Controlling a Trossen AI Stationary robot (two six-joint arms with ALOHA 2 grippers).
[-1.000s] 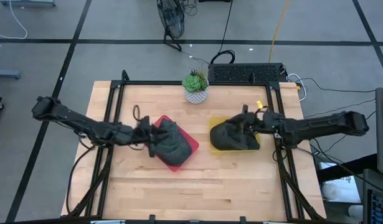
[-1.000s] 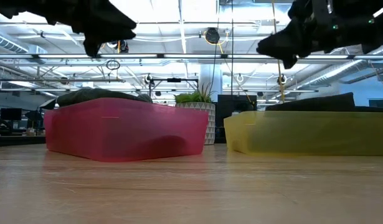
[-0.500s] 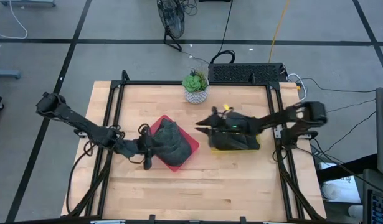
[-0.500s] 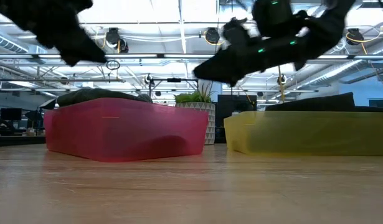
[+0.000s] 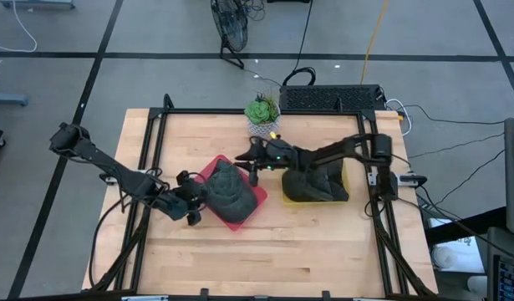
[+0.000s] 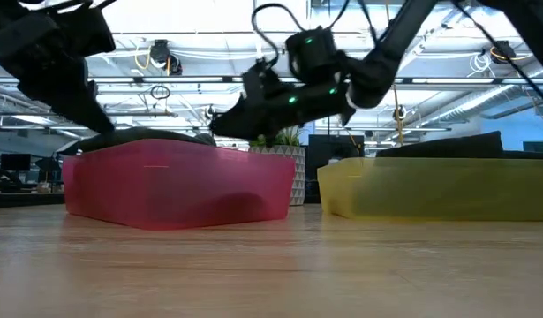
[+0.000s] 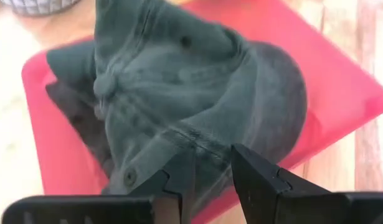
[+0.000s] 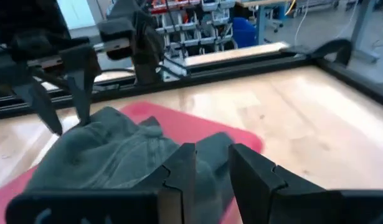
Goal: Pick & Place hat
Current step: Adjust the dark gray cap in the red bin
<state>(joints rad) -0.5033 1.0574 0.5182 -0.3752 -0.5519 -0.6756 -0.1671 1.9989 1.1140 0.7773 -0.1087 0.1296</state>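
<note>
On the wooden desk (image 5: 265,242), a dark green hat (image 5: 229,190) lies crumpled in the red tray (image 5: 255,201), and a second dark hat (image 5: 311,182) sits in the yellow tray (image 5: 287,197) just beside it, with a potted plant (image 5: 262,116) near the far edge. At the red tray's outer side the left claw (image 5: 192,207) hovers with its fingers (image 7: 256,177) slightly apart, holding nothing. Reaching across from the yellow tray, the right claw (image 5: 252,163) hangs over the red tray's far corner, its fingers (image 8: 250,171) likewise parted and empty.
</note>
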